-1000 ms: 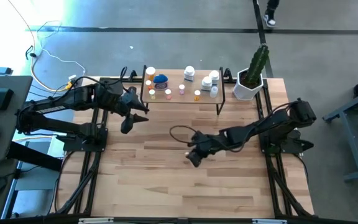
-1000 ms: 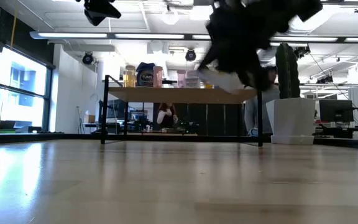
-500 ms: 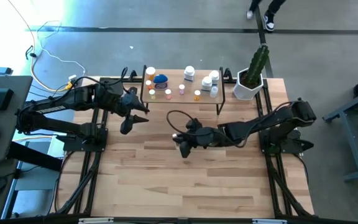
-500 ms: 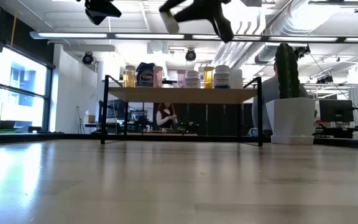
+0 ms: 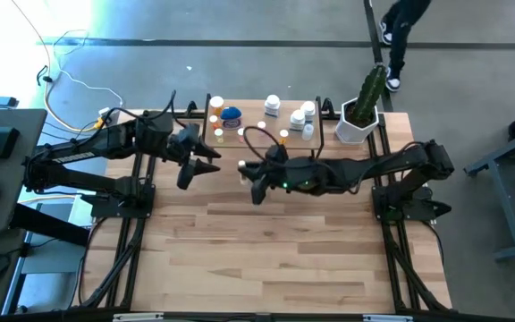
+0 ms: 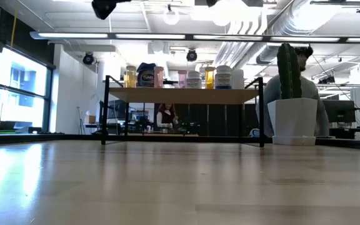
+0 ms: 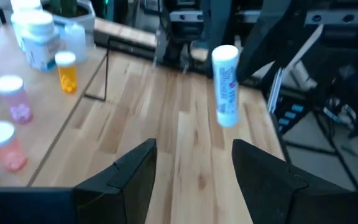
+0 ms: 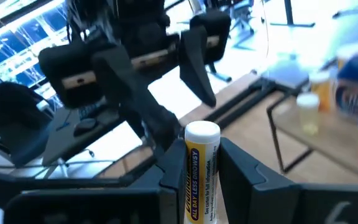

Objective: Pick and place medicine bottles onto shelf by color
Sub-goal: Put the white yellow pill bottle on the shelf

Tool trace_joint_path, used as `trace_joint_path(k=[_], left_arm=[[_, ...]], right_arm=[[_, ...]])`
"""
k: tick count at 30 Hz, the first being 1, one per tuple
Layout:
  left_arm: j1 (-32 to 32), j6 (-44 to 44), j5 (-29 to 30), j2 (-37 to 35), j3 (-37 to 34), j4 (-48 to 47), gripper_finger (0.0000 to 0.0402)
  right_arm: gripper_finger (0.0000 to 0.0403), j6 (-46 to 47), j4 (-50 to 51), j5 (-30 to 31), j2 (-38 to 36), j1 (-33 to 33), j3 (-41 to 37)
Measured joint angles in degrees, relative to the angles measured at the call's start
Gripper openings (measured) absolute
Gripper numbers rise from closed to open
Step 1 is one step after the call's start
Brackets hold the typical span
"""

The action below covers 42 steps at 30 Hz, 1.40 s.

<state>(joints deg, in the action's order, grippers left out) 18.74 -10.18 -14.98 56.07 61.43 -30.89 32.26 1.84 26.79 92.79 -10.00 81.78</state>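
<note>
Bottles [image 5: 271, 105] on shelf [image 5: 256, 144], pot [image 5: 358, 126] beside

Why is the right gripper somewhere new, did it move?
Yes. The right gripper, holding a white tube, moved toward the shelf and the left gripper.

a slim white bottle [image 8: 201, 171] with a yellow label stands upright — other bottles [image 5: 272, 105] crowd the wood-topped shelf [image 6: 183, 95].
</note>
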Motion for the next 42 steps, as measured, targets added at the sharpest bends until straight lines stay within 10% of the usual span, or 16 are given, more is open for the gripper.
trace_joint_path(k=[42], left_arm=[[-3.58,-13.22,0.13,9.4,0.0,32.26,0.02]], right_arm=[[0.0052,-6.91,-0.37,-0.44,0.22,1.9,11.17]])
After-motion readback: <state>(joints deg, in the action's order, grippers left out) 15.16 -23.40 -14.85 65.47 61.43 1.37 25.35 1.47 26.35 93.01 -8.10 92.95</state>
